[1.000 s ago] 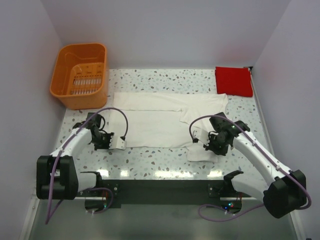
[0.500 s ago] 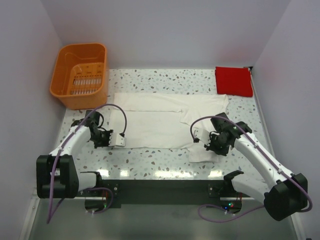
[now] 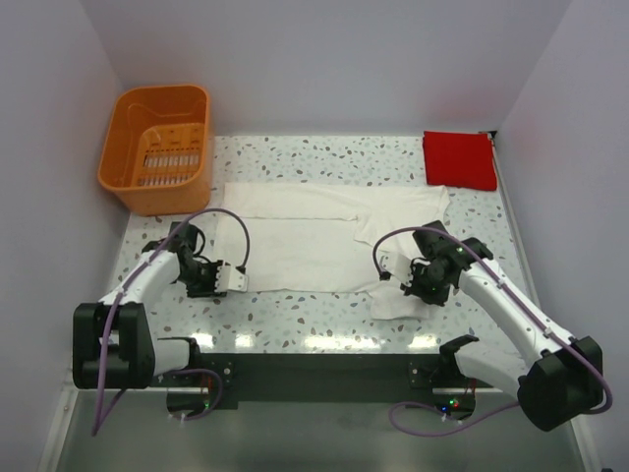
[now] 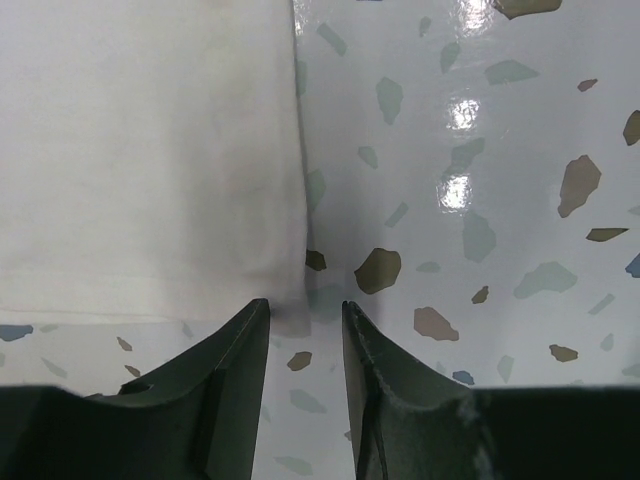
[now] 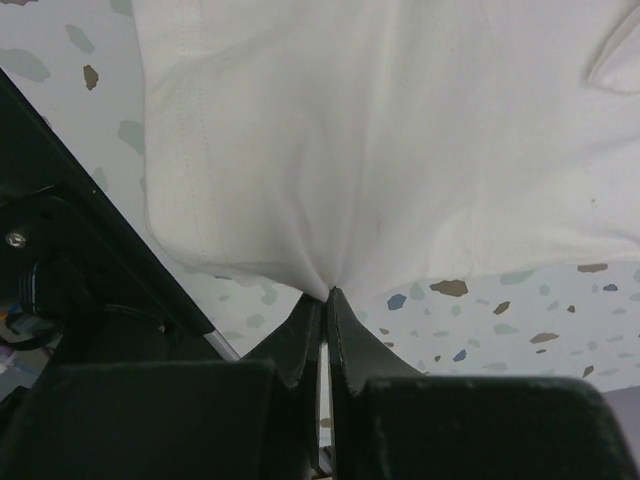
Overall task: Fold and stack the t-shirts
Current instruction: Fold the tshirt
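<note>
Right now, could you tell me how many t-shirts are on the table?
2: the cream-white t-shirt spread across the middle, the red t-shirt folded at the far right corner.

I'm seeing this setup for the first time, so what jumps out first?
A cream-white t-shirt lies spread across the middle of the table, the right claw pinching cloth at its near right. A bright orange basket sits far left and a folded red t-shirt far right.
</note>
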### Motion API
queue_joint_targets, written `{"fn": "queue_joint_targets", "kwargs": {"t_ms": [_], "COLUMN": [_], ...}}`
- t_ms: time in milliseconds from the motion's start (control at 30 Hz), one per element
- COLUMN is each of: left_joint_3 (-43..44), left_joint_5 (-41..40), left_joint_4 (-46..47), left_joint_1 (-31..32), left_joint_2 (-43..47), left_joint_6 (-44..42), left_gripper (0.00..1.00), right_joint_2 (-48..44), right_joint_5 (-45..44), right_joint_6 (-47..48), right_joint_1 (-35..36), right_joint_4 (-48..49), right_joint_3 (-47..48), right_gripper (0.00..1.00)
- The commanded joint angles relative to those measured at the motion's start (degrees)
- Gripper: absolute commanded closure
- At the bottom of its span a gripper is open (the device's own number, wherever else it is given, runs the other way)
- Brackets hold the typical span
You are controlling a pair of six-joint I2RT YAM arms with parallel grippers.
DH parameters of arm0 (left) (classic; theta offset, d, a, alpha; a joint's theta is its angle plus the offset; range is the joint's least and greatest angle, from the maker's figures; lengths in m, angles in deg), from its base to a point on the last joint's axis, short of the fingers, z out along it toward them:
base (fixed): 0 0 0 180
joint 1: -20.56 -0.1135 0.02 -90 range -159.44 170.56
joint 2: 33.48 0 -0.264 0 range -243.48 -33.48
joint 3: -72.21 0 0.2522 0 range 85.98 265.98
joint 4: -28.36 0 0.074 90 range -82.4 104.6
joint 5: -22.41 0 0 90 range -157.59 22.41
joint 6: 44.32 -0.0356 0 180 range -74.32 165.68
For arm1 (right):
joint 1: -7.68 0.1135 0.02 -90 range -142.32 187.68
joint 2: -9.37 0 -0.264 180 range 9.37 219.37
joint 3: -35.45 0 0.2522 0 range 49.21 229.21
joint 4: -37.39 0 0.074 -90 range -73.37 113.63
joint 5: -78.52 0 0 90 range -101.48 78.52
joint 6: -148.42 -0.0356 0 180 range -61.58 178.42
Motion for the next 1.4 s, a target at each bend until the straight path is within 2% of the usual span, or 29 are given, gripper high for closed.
{"fn": "queue_joint_targets", "kwargs": {"t_ms": [0,33,133,167,233,267,467,633,867,1000,1367], "left_joint_3": [-1.17,-1.44,-2.50,-2.58,-2.50,-2.41,0.83,7.25,16.91,19.65,27.11], "left_joint_5": [1.09,1.01,0.39,0.30,0.30,0.30,1.09,3.55,7.33,7.68,7.60], "left_joint_4": [2.46,3.59,5.53,5.71,5.45,4.84,-2.36,-5.01,-5.10,-3.78,3.86], "left_joint_1": [-0.30,-0.21,-0.12,-0.21,-0.12,-0.12,-0.48,-1.88,-2.32,-2.94,-3.11], "left_joint_2": [-0.92,-1.01,-0.92,-0.75,-0.13,0.22,2.42,0.58,-6.27,-9.09,-17.34], "left_joint_6": [-0.04,0.13,0.13,0.31,0.22,-0.30,-1.10,1.71,6.63,8.04,18.40], "left_gripper": [0.60,0.62,0.77,0.86,0.93,1.00,1.00,1.00,1.00,1.00,1.00], "right_joint_2": [0.45,0.36,-0.08,-0.25,-1.13,-1.57,-5.00,-3.69,6.32,11.68,27.16], "right_joint_5": [-0.99,-1.08,-1.00,-1.00,-0.91,-0.91,-1.61,-3.54,-2.93,-3.37,-3.46], "right_joint_6": [0.64,0.46,0.20,0.11,0.02,0.11,0.20,1.69,7.04,9.95,16.10], "right_joint_1": [-0.33,-0.25,-0.25,-0.25,-0.33,-0.25,-0.25,-0.68,-5.95,-8.85,-10.88], "right_joint_4": [0.93,0.93,0.49,-0.38,-1.79,-2.06,-5.84,-4.71,-2.41,-1.97,-1.18], "right_joint_3": [0.94,0.94,1.29,1.55,1.90,1.99,2.87,5.59,13.92,19.12,34.14], "right_gripper": [1.00,1.00,1.00,1.00,1.00,1.00,1.00,1.00,1.00,1.00,1.00]}}
